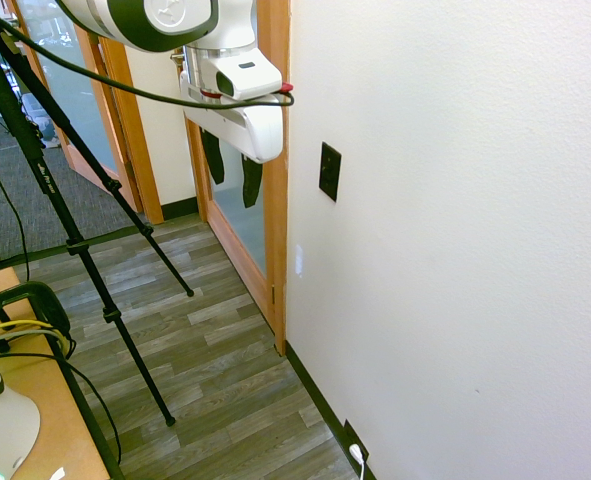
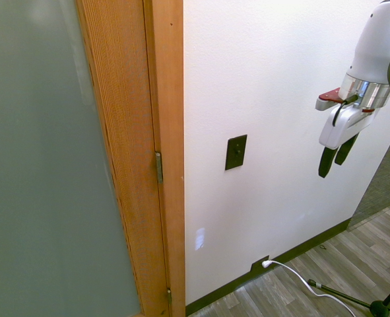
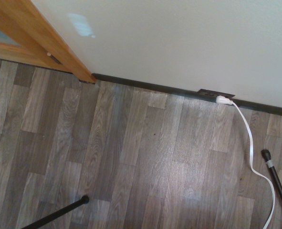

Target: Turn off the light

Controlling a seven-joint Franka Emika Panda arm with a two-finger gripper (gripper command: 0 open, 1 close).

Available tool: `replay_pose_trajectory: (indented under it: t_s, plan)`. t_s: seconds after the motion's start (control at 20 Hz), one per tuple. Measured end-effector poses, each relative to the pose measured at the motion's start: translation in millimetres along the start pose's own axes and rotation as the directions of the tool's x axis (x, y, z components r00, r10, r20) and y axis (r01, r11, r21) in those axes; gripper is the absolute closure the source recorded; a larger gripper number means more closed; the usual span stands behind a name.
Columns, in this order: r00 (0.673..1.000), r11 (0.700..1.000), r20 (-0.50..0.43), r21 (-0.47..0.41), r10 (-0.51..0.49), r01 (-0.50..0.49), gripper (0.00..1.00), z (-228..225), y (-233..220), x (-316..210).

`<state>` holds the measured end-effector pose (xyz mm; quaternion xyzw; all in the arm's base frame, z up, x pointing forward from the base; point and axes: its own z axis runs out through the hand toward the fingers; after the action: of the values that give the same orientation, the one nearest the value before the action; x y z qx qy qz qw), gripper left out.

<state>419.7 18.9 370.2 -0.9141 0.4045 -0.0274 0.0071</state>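
Gripper open, apart from switch

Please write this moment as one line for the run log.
gripper: open, empty, pointing down | switch: on wall, untouched | gap: gripper apart from switch | task: not yet done

A white textured wall meets a wood-grain plank floor along a dark baseboard. A frosted-glass door sits in an orange wooden frame. Low on the wall, a socket holds a white plug. Daylight brightens the room.
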Motion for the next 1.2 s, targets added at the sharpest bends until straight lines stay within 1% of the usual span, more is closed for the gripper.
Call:
replay_pose_trajectory:
  t_s: [0.15, 0.25, 0.4, 0.55, 0.75, 0.9, 1.1, 1.2]
  plan:
    - [1.0, 1.0, -0.003, 0.004, 0.004, -0.004, 0.0, -0.1, -1.9, 1.5]
    - [1.0, 1.0, -0.018, 0.024, 0.014, -0.013, 0.0, -0.8, -8.4, 6.5]
    - [0.996, 0.995, -0.071, 0.087, 0.046, -0.04, 0.0, 2.5, -30.6, 20.5]
    - [0.991, 0.986, -0.116, 0.157, 0.069, -0.05, 0.0, 16.5, -59.9, 43.3]
    - [0.977, 0.981, -0.199, 0.191, 0.076, -0.038, 0.0, 39.3, -87.9, 59.5]
    - [0.96, 0.976, -0.269, 0.216, 0.076, -0.017, 0.0, 48.1, -103.0, 59.1]
    - [0.953, 0.969, -0.297, 0.246, 0.063, 0.013, 0.0, 58.1, -124.9, 48.3]
    - [0.951, 0.96, -0.299, 0.28, 0.076, 0.012, 0.0, 57.7, -132.6, 51.9]
